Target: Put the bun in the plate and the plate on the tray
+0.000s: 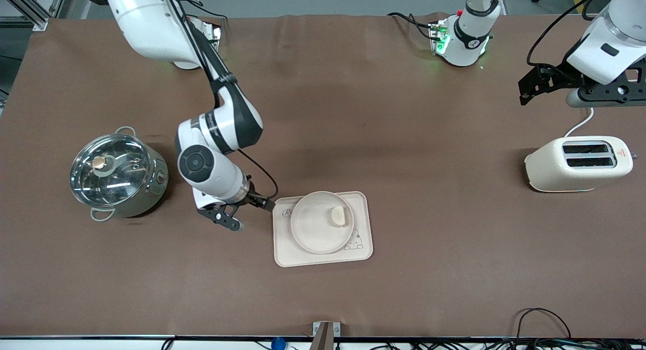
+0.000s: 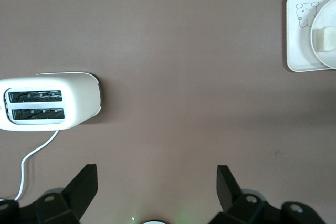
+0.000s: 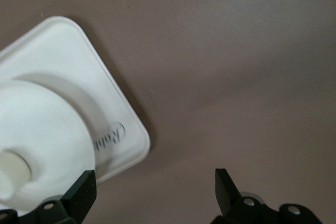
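The tray (image 1: 323,258) lies on the brown table, near the front camera. The plate (image 1: 313,230) rests on the tray, and the bun (image 1: 339,217) lies in the plate near its rim. My right gripper (image 1: 251,214) is open and empty, low over the table just beside the tray's end toward the right arm. Its wrist view shows the tray (image 3: 63,56), the plate (image 3: 42,129) and the bun (image 3: 13,169) off to one side of the gripper (image 3: 155,187). My left gripper (image 1: 527,88) is open and empty, up over the table near the toaster, and waits. Its own view (image 2: 156,182) shows the tray (image 2: 296,45), plate (image 2: 328,11) and bun (image 2: 323,38) at the edge.
A steel pot with a glass lid (image 1: 117,173) stands toward the right arm's end, close to the right arm. A cream two-slot toaster (image 1: 578,163) with a white cord stands toward the left arm's end; it also shows in the left wrist view (image 2: 50,100).
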{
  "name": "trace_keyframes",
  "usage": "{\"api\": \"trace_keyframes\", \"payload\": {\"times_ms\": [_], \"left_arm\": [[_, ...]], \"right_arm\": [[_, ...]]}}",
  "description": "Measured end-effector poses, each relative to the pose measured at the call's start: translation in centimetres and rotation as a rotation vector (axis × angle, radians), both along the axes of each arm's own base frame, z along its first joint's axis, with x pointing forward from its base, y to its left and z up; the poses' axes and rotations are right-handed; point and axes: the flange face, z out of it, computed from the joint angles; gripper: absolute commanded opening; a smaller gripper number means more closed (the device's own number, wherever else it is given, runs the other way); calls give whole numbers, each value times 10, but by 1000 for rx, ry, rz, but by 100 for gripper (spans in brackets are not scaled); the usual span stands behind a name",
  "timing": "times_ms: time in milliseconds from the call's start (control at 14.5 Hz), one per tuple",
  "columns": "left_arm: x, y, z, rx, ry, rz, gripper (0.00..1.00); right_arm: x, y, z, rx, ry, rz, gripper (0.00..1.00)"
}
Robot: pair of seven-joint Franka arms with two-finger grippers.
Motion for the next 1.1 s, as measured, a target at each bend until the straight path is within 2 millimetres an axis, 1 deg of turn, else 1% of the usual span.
{"api": "trace_keyframes", "payload": {"times_ms": [138,206,344,481,619,825,962,1100], "left_arm": [[0,-1,0,0,0,-2,100],[-1,-2,0,0,0,-5,100],[-3,-10,0,3,4,-19,100],[-4,-17,0,4,5,-31,100],[-5,-18,0,4,4,-34,100],[-5,-19,1,4,3,-35,100],[-5,-20,2,4,0,-37,100],[-5,-21,5,3,-6,-39,100]], "right_arm": [[-11,-18,47,-9,57,60,100],[-15,-32,73,-7,71,80,100],[-21,-69,121,-19,72,107,100],[-23,-110,158,-46,49,138,100],[-25,-150,188,-44,26,173,100],[-32,-220,224,-61,3,261,100],[-41,-271,246,-53,-4,309,100],[-57,-321,268,-42,-8,350,100]]}}
